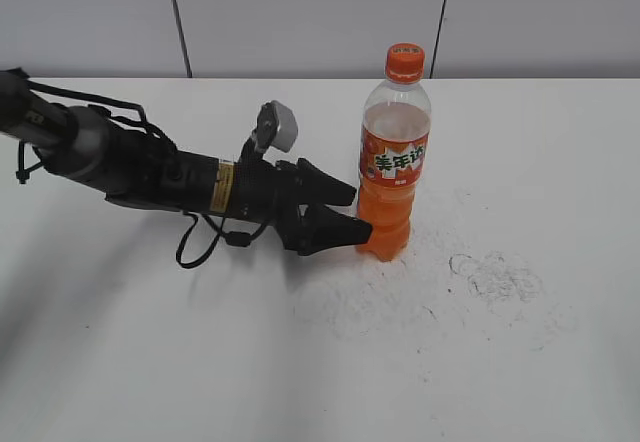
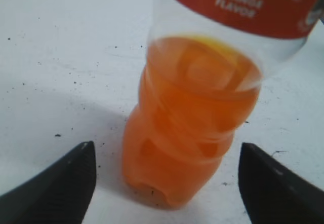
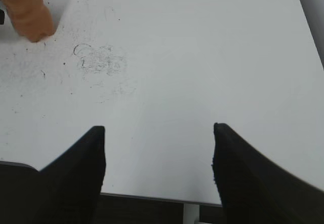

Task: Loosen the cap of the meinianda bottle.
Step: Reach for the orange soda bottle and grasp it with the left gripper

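The meinianda bottle [image 1: 394, 167] stands upright on the white table, clear plastic with orange drink and an orange label. Its orange cap [image 1: 404, 62] sits on the neck. My left gripper [image 1: 352, 212] is open, low at the bottle's base, its two black fingers just left of the bottle. In the left wrist view the bottle's lower body [image 2: 187, 133] stands between and beyond the open fingers [image 2: 167, 176], apart from both. My right gripper [image 3: 158, 155] is open and empty over the table's near edge, out of the exterior view. The bottle's base shows far off in the right wrist view [image 3: 28, 8].
The white table [image 1: 520, 362] has grey scuff marks [image 1: 497, 275] right of the bottle, also in the right wrist view [image 3: 98, 59]. A grey panelled wall [image 1: 300, 12] runs behind the table. The table's front edge [image 3: 152, 197] lies under my right gripper.
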You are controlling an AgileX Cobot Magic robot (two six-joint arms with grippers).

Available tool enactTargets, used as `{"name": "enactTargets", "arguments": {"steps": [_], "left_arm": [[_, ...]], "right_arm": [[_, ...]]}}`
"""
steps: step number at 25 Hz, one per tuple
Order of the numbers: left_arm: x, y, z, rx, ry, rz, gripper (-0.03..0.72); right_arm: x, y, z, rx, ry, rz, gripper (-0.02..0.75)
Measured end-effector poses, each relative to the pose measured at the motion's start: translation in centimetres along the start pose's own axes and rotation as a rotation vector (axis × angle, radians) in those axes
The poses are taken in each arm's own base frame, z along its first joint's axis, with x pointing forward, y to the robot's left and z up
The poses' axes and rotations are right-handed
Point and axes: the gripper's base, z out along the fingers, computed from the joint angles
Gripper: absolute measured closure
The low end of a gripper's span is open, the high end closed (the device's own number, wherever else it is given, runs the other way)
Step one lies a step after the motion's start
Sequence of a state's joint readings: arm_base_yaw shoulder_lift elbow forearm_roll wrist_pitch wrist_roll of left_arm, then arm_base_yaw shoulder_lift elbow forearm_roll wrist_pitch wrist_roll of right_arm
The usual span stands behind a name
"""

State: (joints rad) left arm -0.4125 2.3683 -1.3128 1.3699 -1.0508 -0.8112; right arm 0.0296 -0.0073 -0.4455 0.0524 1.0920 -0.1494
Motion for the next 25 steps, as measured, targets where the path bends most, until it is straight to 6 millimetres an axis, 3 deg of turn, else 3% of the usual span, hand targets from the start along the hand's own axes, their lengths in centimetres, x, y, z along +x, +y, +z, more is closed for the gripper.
{"name": "enactTargets", "arguments": {"steps": [11, 18, 25], "left_arm": [[-0.8, -0.3, 1.9, 0.075, -0.023, 0.061, 0.003], [0.3, 0.1, 4.0, 0.096, -0.019, 0.07, 0.004], [-0.1, -0.7, 5.7, 0.107, -0.014, 0.087, 0.007]], "right_arm": [[0.0, 0.0, 0.0, 0.0, 0.0, 0.0, 0.245], [0.0, 0.0, 0.0, 0.0, 0.0, 0.0, 0.245], [0.0, 0.0, 0.0, 0.0, 0.0, 0.0, 0.245]]}}
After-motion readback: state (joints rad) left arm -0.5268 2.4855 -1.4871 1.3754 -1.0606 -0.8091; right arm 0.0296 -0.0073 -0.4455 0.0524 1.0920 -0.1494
